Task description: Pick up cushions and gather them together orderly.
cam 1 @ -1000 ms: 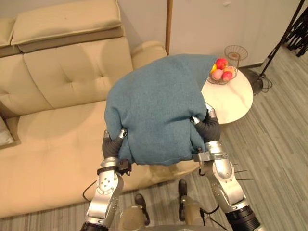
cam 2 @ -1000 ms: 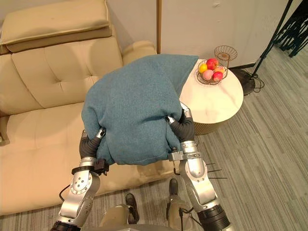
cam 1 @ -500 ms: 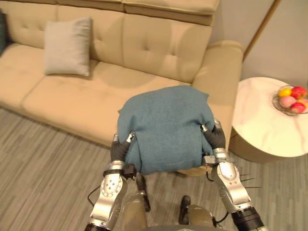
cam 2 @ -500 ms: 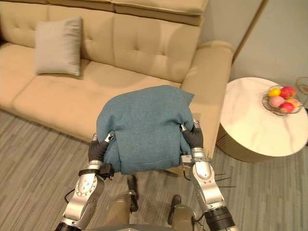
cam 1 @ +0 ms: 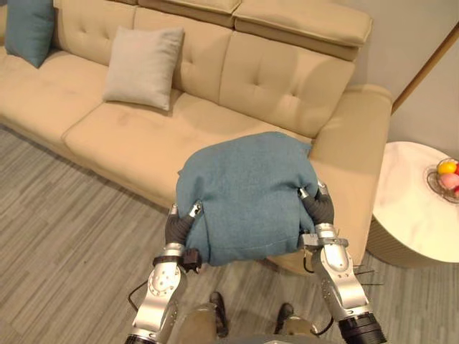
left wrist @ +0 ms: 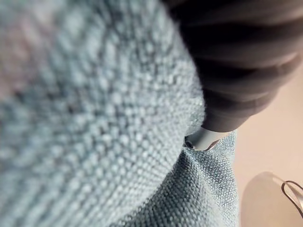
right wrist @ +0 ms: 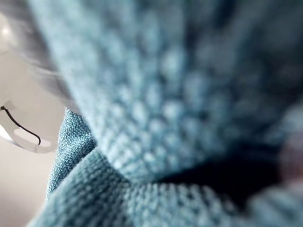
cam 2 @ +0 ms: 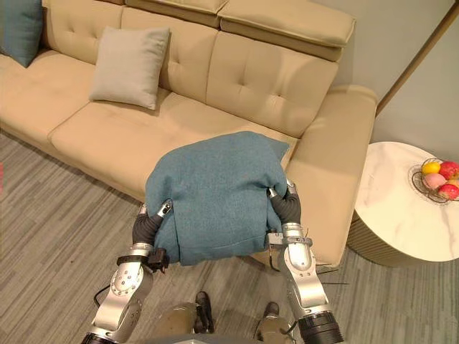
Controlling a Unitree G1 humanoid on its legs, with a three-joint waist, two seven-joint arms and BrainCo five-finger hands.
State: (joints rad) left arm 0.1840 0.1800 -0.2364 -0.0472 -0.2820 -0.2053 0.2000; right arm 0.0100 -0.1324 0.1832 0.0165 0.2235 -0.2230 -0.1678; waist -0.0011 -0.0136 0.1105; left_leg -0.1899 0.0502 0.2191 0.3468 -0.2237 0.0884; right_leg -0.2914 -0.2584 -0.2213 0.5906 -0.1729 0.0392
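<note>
Big blue cushion [cam 1: 247, 190] is hanging in the air between the two hands, over the front edge of the sofa [cam 1: 276, 72] near its right armrest. It is clear of the seat.

Left hand [cam 1: 179, 222] is pressing into the cushion's lower left side, and right hand [cam 1: 319, 208] is pressing into its right side. Both are sinking into the cloth. Both wrist views are showing weave right up against the lens, so I cannot tell whether either hand is clamping the fabric or only pushing flat against it.

Grey cushion [cam 1: 143, 66] is leaning against the sofa back, well to the left. A second blue cushion [cam 1: 29, 29] is sitting at the far left end. The carried one is probably heading for the right end, by the armrest.

Risks from here:
- The hold is looking like a two-sided squeeze on soft stuffing. If either arm drifts outward during the carry, the cushion is likely going to slide down onto the floor [cam 1: 64, 215].
- The cushion is blocking the head camera's view of the seat beneath it, so setting it down is going to be half blind. It may land crooked or partly off the seat.
- Round table [cam 1: 412, 215] and fruit bowl [cam 1: 448, 178] are standing to the right. A wide swing of the right arm could be clipping them.
</note>
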